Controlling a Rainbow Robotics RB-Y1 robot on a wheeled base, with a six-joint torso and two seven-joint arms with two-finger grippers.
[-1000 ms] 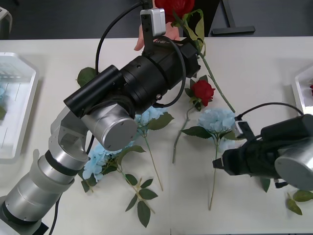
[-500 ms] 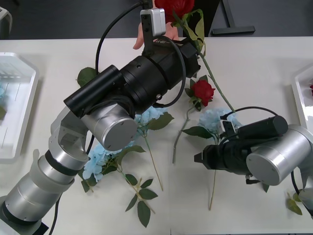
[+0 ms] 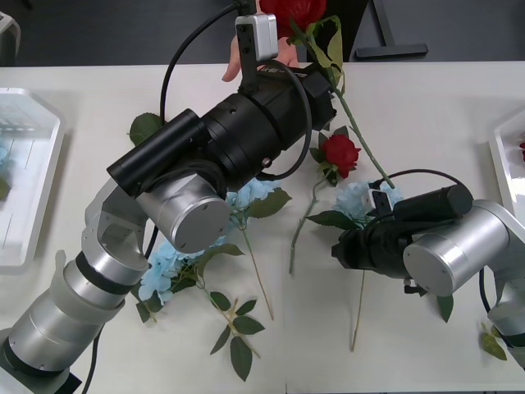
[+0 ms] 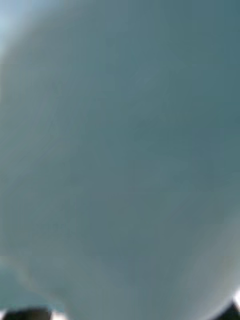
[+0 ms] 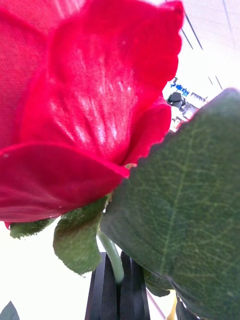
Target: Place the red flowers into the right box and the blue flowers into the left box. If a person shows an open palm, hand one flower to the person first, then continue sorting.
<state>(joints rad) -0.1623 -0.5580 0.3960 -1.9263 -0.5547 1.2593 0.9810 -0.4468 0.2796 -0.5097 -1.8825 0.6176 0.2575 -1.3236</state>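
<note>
A red rose (image 3: 293, 11) was held up at the far edge of the table (image 3: 426, 98), its stem (image 5: 113, 258) pinched between the closed black fingers (image 5: 102, 290) of the left gripper (image 5: 117, 292), with a large green leaf (image 5: 185, 210) crowding just beside the bloom in the left wrist view. A person's hand (image 3: 238, 61) showed behind the left arm at that far edge, close to the held rose — whether its palm was open could not be told.

A second red rose (image 3: 339, 153) lay on the table near the middle, its stem running toward the robot. Just beside it lay a pale blue hydrangea (image 3: 354, 197), and the right gripper (image 3: 338, 249) hung low over that flower's leaves and stem; whether its fingers were open or closed could not be told. In the right wrist view a pale blue blur sat right up against the lens.

More blue flowers (image 3: 160, 275) lay under the left arm, near the robot's side of the table — their stems and leaves spread across the white surface. The left box (image 3: 45, 176) sat at the table's left edge with something pale blue inside, and the right box (image 3: 502, 139) at the right edge held a glimpse of red.
</note>
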